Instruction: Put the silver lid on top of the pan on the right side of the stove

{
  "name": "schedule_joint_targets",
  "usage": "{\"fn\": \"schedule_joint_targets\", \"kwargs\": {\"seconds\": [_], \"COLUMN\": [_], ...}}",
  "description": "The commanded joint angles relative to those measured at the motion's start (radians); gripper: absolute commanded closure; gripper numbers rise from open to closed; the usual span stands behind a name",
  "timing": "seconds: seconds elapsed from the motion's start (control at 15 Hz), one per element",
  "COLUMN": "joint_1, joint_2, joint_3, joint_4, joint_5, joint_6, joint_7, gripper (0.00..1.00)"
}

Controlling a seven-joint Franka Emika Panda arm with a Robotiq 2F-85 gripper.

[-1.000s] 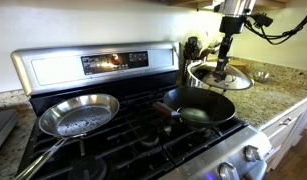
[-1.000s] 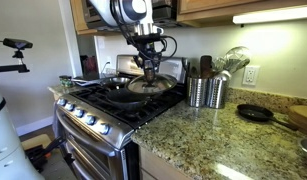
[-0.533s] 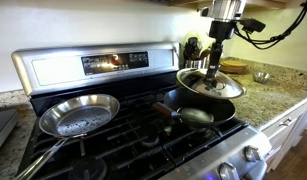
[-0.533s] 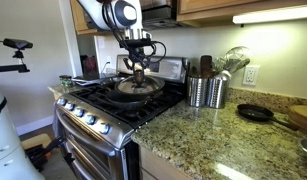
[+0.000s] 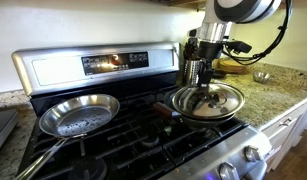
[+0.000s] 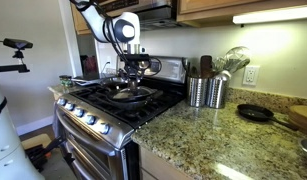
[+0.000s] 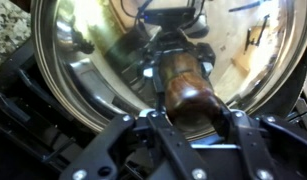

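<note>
Stove (image 5: 113,148), exterior view: a shiny frying pan (image 5: 78,113) sits on the back-left grate. On the right burner, the silver lid (image 5: 221,98) lies on the pan (image 5: 165,110), covering it. The hand (image 5: 205,88) holds the lid's knob (image 7: 183,85), its fingers (image 7: 161,125) narrowed against it. The control panel (image 5: 103,63) stands behind.

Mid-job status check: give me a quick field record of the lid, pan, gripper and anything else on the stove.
silver lid: lying over the pan, right side of the stove
pan: mostly hidden beneath the lid
gripper: directly above the lid, fingers either side of the knob, apparently closed on it
stove: black grates, cookware on both sides
silver frying pan: left side, uncovered
step left: release not yet done
</note>
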Motion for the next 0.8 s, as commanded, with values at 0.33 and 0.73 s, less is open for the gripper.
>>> {"fn": "schedule_joint_targets", "kwargs": {"seconds": [0.33, 0.73], "joint_1": [-0.006, -0.005], "joint_2": [-0.015, -0.013], "joint_3": [0.042, 0.048], "joint_4": [-0.017, -0.024], "joint_5": [0.117, 0.239], "joint_6": [0.020, 0.092], "joint_7": [-0.177, -0.277], "gripper": [0.80, 0.80]}}
